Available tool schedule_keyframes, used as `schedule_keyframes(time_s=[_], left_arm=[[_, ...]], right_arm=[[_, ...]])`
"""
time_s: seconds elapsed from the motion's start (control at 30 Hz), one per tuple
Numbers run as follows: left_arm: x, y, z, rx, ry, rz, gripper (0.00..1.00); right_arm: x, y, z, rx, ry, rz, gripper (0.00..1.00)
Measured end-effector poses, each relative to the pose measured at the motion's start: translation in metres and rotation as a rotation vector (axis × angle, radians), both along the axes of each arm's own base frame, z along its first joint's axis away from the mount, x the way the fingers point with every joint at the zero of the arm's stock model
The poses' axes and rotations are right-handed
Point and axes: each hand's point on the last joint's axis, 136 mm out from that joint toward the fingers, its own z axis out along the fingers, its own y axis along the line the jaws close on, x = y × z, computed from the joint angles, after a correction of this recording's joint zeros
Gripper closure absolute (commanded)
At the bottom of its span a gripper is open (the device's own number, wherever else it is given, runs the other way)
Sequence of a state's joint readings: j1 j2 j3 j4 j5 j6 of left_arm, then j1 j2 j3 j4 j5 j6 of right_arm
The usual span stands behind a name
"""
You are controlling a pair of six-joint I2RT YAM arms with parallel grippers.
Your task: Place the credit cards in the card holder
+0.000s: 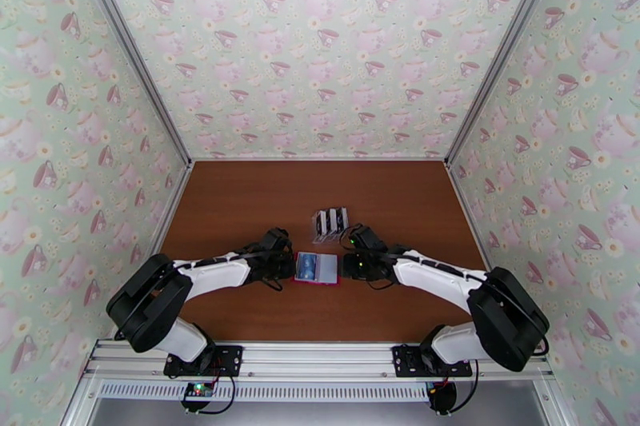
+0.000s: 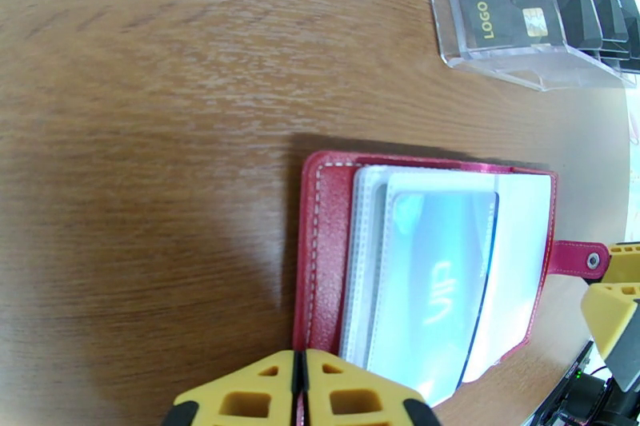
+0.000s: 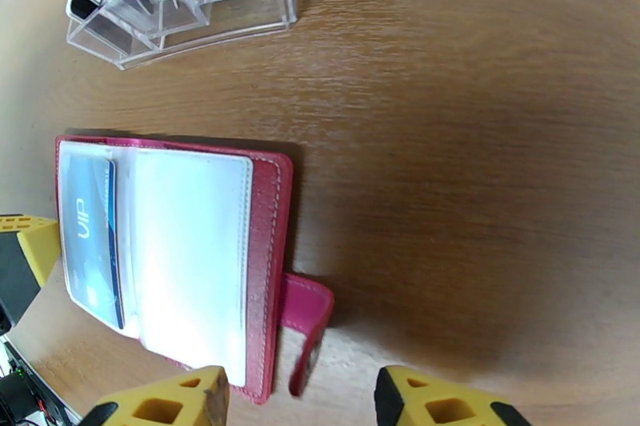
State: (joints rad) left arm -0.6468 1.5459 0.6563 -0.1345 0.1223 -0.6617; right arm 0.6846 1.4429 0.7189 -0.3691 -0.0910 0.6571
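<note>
The red card holder [image 1: 317, 268] lies open on the brown table between my two grippers. Its clear sleeves hold a blue credit card [image 2: 442, 284], also seen as a blue card [image 3: 88, 240] in the right wrist view. Several black credit cards [image 2: 512, 8] stand in a clear slotted stand [image 1: 330, 223] behind it. My left gripper [image 2: 301, 378] is shut, its tips at the card holder's left edge [image 2: 318, 260]. My right gripper [image 3: 298, 402] is open at the right edge [image 3: 268, 260], with the snap tab [image 3: 308, 324] lying between its yellow fingers [image 3: 172, 404].
The clear stand [image 3: 180, 0] sits just beyond the card holder, close to the right gripper [image 1: 346, 266] and a little farther from the left gripper [image 1: 286, 266]. Patterned walls enclose the table [image 1: 240, 204] on three sides.
</note>
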Motion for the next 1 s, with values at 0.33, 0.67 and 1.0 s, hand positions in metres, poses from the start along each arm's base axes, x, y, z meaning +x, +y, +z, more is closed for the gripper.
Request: schedule_keyframes(time_s=[0.33,0.67,1.0], left_arm=[[0.0,0.001,0.0,0.0,0.001,-0.005,0.89],[0.0,0.0,0.0,-0.002,0.003,-0.006,0.89],[0.0,0.001,0.0,-0.003,0.004,-0.009,0.9]], right_arm=[[0.003,0.004,-0.018,-0.001,0.034,0.008,0.67],[0.005,0.003,-0.017,0.001,0.028,0.007,0.83],[0.005,0.004,-0.012,0.017,0.022,0.013,0.95]])
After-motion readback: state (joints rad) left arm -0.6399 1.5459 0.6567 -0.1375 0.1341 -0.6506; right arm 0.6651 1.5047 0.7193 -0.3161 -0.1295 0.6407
